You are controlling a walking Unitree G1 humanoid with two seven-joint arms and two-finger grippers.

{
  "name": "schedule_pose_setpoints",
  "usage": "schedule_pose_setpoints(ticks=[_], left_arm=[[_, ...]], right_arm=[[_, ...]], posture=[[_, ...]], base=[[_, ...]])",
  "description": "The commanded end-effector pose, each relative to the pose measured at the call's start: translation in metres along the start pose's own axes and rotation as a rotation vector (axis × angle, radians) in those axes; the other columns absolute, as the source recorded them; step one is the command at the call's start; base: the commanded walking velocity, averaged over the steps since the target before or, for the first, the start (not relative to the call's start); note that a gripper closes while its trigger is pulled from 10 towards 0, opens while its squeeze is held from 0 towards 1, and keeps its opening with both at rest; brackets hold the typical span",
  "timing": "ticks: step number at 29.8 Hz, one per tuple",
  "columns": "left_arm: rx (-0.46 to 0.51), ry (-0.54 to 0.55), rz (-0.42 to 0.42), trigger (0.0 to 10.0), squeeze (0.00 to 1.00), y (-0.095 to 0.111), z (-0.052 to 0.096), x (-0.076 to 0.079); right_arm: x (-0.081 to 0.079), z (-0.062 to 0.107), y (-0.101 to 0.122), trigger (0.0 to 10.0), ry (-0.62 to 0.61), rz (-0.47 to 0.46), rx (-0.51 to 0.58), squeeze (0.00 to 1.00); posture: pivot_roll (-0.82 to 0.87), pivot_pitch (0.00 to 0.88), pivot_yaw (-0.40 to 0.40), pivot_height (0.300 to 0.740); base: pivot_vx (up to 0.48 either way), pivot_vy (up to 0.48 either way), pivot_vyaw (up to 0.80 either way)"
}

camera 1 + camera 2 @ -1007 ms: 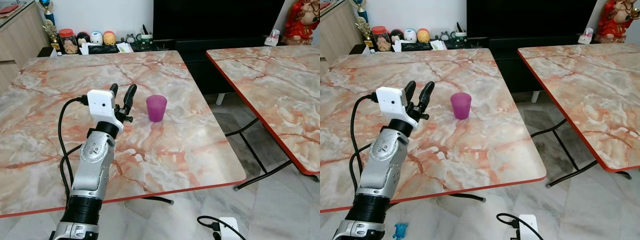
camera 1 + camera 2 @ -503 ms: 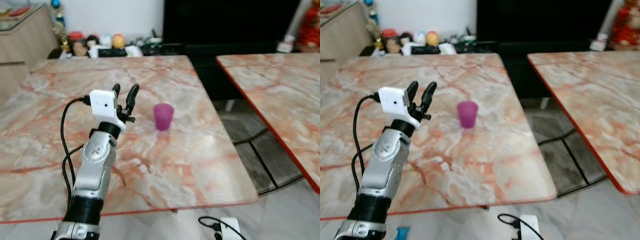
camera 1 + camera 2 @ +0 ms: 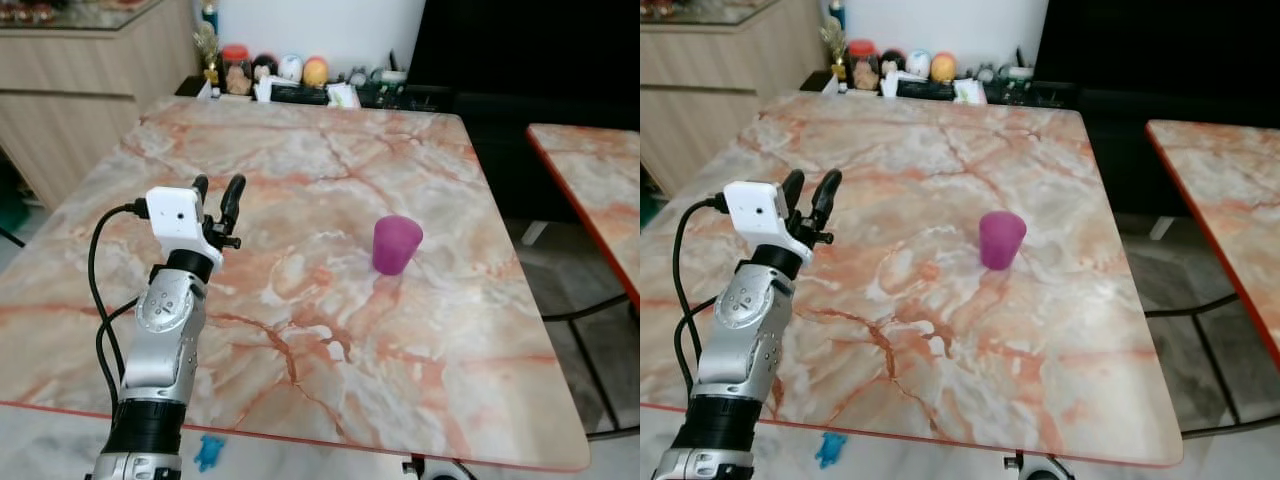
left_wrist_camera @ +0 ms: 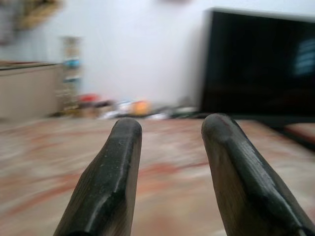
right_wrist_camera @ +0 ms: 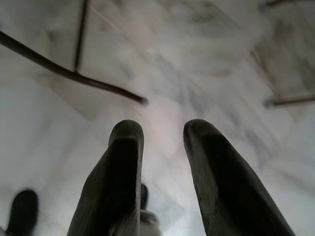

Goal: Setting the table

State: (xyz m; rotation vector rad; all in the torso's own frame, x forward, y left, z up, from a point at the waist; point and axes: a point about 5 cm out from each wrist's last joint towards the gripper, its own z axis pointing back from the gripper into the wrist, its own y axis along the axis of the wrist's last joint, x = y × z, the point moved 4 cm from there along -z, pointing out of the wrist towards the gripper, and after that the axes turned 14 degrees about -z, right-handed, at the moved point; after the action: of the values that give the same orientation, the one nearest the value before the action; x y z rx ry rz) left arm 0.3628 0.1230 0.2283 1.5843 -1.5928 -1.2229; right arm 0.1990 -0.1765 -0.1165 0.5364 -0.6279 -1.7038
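Left end effector point(image 3: 217, 189) raised over the left part of the marble bench point(image 3: 330, 330), fingers point(image 4: 118, 167) parted with a gap between them, nothing held. Fingers point toward the far edge of the bench. Purple cup point(image 3: 396, 244) stands upright on the bench, well apart from the left end effector, off to its right and slightly nearer the camera; not touching it. Black cable point(image 3: 100, 290) loops beside the silver left arm.

Right end effector point(image 5: 160, 142) hangs low, fingers apart, empty, pointing down at the pale tiled floor point(image 5: 206, 64), with a dark bench leg point(image 5: 74, 78) crossing above.

Far edge of the bench: row of jars and small figures point(image 3: 270, 72) on a low shelf. Wooden cabinet point(image 3: 90, 100) to the left, second marble bench point(image 3: 600, 190) to the right. Small blue thing point(image 3: 209, 452) on the floor under the near edge.
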Motion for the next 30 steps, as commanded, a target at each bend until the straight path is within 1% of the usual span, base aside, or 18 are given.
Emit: schedule_pose_setpoints(ticks=[1,11,17,25,30], left_arm=[[0.013,-0.023,-0.01,10.0,0.0,0.0042,0.0011,0.0023],[-0.001,-0.04,0.009,10.0,0.0,0.0019,0.0022,0.0054],[-0.005,-0.038,-0.007,10.0,0.0,0.0009,0.0031,0.005],[-0.001,-0.034,-0.005,10.0,0.0,0.0016,0.0027,0.005],[0.002,-0.031,-0.006,10.0,0.0,0.0023,0.0022,0.0041]], right_arm=[[0.0058,0.0032,-0.0125,10.0,-0.017,-0.003,-0.038,0.0],[0.0023,0.0028,-0.0118,10.0,-0.009,0.002,-0.037,0.0],[0.0019,0.0029,-0.0121,10.0,-0.007,0.001,-0.038,0.0],[0.003,0.003,-0.0124,10.0,-0.005,-0.001,-0.04,0.0],[0.0008,0.0018,-0.0087,10.0,-0.001,0.0,-0.033,0.0]], posture=[[0.13,0.0,-0.021,0.74],[0.13,0.0,-0.022,0.74],[0.13,0.0,-0.022,0.74],[0.13,0.0,-0.023,0.74],[0.13,0.0,-0.024,0.74]], base=[[0.0,0.0,0.0],[0.0,0.0,0.0],[0.0,0.0,0.0],[0.0,-0.298,0.0],[0.0,-0.298,0.0]])
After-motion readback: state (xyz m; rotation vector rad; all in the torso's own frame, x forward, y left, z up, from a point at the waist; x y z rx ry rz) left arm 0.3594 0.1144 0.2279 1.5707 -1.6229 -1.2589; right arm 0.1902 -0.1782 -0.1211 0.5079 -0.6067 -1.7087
